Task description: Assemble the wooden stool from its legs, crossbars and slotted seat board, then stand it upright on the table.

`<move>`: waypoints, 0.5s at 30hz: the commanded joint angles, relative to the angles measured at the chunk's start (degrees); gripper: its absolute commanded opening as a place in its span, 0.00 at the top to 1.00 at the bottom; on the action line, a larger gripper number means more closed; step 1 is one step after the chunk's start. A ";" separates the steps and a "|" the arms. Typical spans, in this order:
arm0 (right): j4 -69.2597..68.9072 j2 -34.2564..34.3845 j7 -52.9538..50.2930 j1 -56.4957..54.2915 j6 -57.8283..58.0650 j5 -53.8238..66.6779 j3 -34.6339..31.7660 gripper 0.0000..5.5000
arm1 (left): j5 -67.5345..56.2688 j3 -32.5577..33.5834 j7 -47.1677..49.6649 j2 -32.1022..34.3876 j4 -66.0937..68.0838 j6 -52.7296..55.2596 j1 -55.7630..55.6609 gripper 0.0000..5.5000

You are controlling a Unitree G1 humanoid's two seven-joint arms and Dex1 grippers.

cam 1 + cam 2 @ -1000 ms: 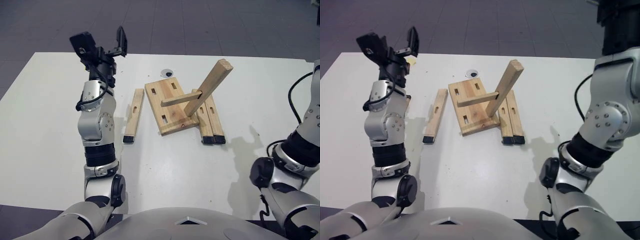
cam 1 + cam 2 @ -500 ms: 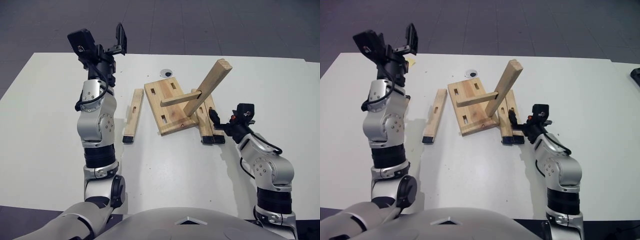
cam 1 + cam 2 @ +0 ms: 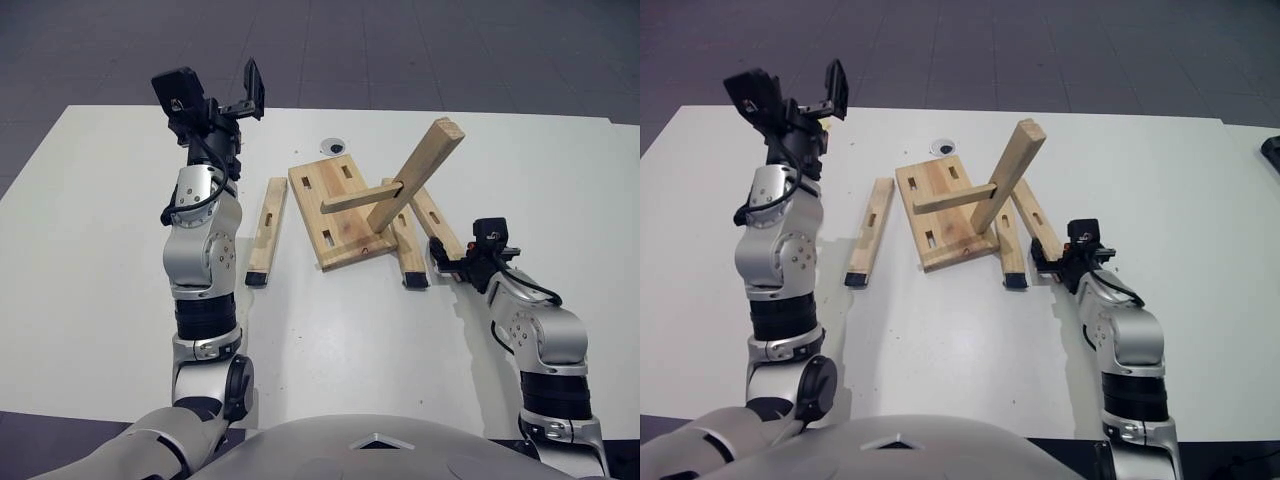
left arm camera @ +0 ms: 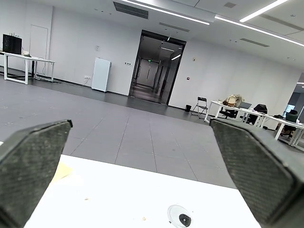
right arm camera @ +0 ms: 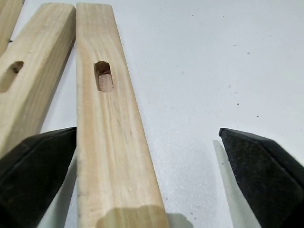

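Wooden leg (image 5: 107, 142) within wide-spread right pincer (image 5: 146, 135)

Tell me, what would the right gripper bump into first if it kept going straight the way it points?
The loose wooden leg. Its near end lies inside the open right gripper, so going straight on it would probably run along that leg, though depth is hard to judge.

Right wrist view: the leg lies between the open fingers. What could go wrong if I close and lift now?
1. The leg lies off-centre in the right gripper, close against one finger; closing may skew it rather than grip it squarely.
2. The neighbouring leg lies close beside it; that finger might catch it.
3. The tilted leg leans from the seat board toward these two; lifting could knock it loose.
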 commanded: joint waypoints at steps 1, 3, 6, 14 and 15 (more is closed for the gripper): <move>-0.04 -1.26 3.06 -1.60 0.96 -0.96 2.40 0.06 | 0.62 -0.14 0.35 0.12 -0.30 0.64 0.30 0.02; 1.30 -1.59 4.48 -2.28 3.07 -0.87 3.33 0.10 | 0.74 -0.28 0.39 0.03 -0.20 1.04 0.27 0.02; 2.47 -2.11 6.45 -3.55 6.78 -0.25 3.56 0.18 | 0.88 -0.63 0.73 -0.16 -0.24 2.63 0.33 0.02; 4.46 -1.54 7.20 -8.28 17.11 1.68 0.11 0.39 | 0.99 -0.89 2.81 -1.09 -1.17 5.87 0.71 0.02; 4.08 -1.89 7.43 -8.79 18.14 1.78 -0.08 0.41 | 0.93 -0.73 3.13 -1.14 -1.27 6.27 0.80 0.02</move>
